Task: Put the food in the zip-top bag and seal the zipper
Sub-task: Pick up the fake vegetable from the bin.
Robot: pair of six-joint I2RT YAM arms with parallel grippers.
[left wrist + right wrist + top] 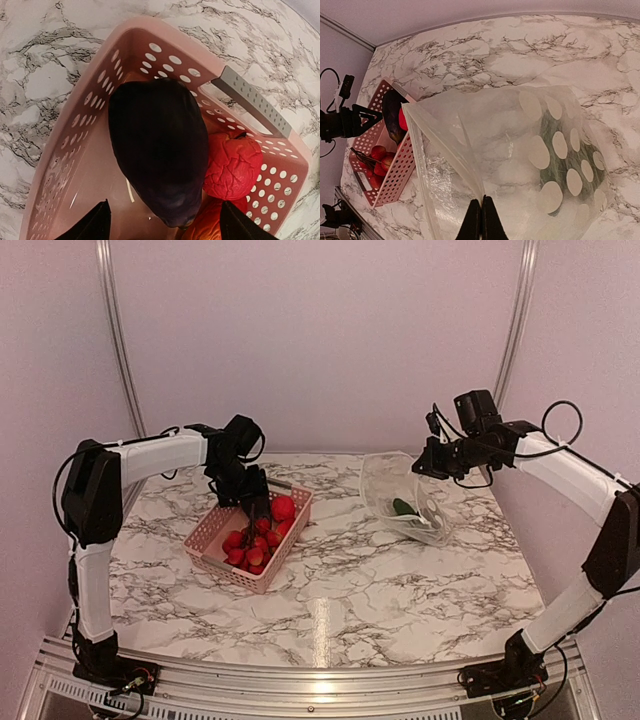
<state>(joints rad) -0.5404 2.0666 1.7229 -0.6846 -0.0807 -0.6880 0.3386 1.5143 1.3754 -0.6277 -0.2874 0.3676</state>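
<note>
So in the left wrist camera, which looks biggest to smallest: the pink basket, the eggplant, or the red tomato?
1. pink basket, filling most of the view.
2. eggplant.
3. red tomato, partly hidden by the eggplant.
The eggplant looks nearer the camera, so its lead over the tomato may be overstated.

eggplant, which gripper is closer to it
Left. The left gripper is open right above the eggplant in the pink basket; the right gripper is across the table, pinching the zip-top bag.

Marble table [350, 590], pink basket [207, 543] (left); zip-top bag [380, 480] right
</note>
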